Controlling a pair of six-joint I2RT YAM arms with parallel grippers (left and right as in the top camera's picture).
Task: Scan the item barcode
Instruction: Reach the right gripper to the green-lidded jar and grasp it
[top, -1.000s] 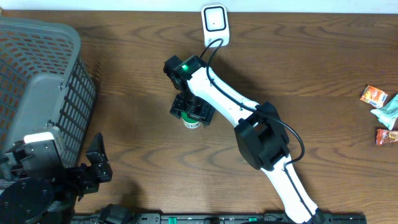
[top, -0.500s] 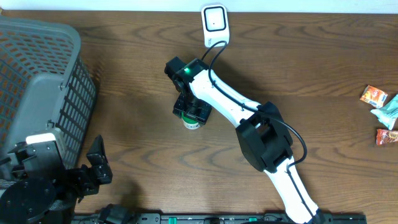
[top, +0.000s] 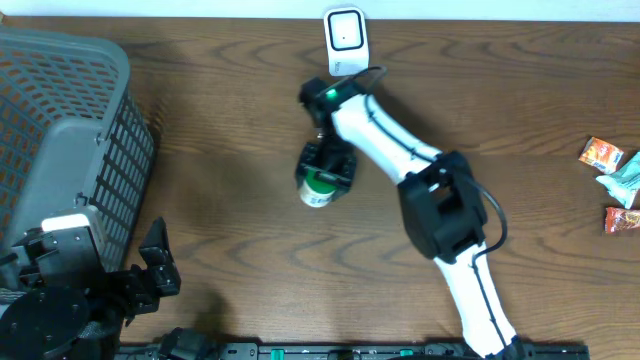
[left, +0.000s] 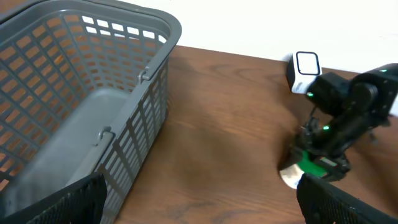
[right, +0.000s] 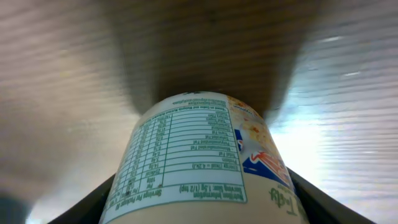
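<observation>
The work surface is a dark wood-grain desk (top: 200, 180) set against a white wall.

1. A grey plastic lattice basket (top: 60, 130) occupies the left end of the desk.
2. The right arm (top: 400, 160), white with black joints, reaches from the near edge toward the desk centre.
3. The left gripper (left: 200, 186) is parked at the near left corner, just beside the basket. Its fingers stand fully apart and hold nothing.
4. The right gripper (top: 325, 172) is closed on the food cup (top: 317, 192), one finger against each side of the cup wall. The jaws stand partly apart, set by the cup's width.
5. The food cup is cream-coloured with a green top. It is tilted in the grip, and a printed nutrition table faces the right wrist camera. It sits near the desk centre; contact with the desk cannot be determined.
6. A white barcode scanner (top: 345, 35) stands at the far edge, near the cup but apart from it.
7. Small snack packets (top: 601, 152) lie at the right edge, well apart from the cup.
</observation>
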